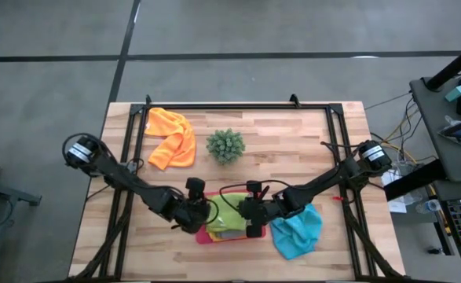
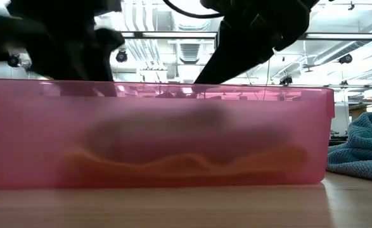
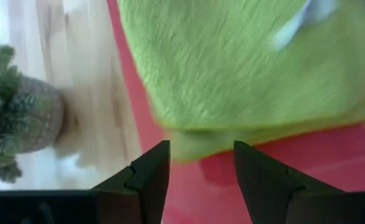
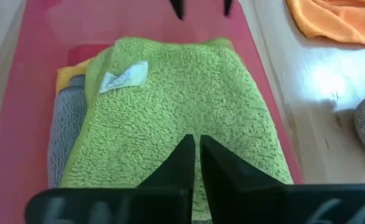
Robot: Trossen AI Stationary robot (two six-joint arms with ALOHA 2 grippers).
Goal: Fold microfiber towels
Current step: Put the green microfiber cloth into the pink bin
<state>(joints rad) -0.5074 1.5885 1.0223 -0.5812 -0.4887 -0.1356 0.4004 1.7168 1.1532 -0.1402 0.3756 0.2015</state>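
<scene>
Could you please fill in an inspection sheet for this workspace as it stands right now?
Surface: wooden table, plant and pink tray in the middle.
Job's things: lime green towel tops the grey towel and yellow towel in the pink tray; orange towel and light blue towel lie on the table.
Clutter: small plant.
Grippers: left pincer open at the lime towel's edge; right pincer shut above it.
Cables: wires beside the table.
Surroundings: concrete floor, side bench.

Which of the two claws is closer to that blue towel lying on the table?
The right claw. It sits over the pink tray, right beside the light blue towel. The left claw is at the tray's far side, with the lime green towel between it and the blue one.
</scene>
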